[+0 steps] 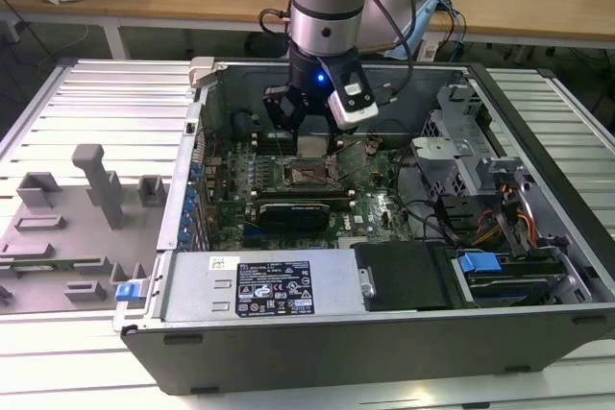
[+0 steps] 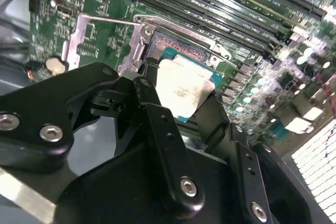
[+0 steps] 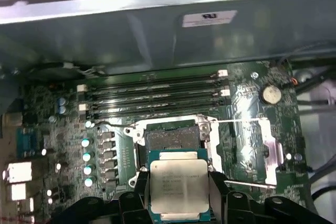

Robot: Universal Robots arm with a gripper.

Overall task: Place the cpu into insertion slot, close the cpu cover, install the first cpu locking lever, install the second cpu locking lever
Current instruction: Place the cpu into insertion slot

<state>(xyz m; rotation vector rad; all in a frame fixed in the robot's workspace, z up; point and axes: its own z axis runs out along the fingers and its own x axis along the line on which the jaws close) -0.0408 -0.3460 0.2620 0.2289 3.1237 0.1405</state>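
tool (image 1: 309, 146): its fingers (image 3: 218, 195) pinch the cpu from two sides.
cpu (image 3: 177, 184): held in the tool, shiny side up, just beside the insertion slot; its near edge is cut off.
insertion slot (image 3: 172, 140): bare, on the green board (image 3: 247, 85); one edge hides behind the cpu.
cpu cover (image 3: 269, 153): flipped open beside the slot.

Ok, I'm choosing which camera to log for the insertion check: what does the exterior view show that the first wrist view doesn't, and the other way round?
Exterior view: the whole open computer case, its power supply, and the grey fixture plate at the exterior view's left. First wrist view: the cpu clamped between the fingers, the cpu cover swung open, and a coin cell battery. Both: the gripper, the insertion slot and the green motherboard.
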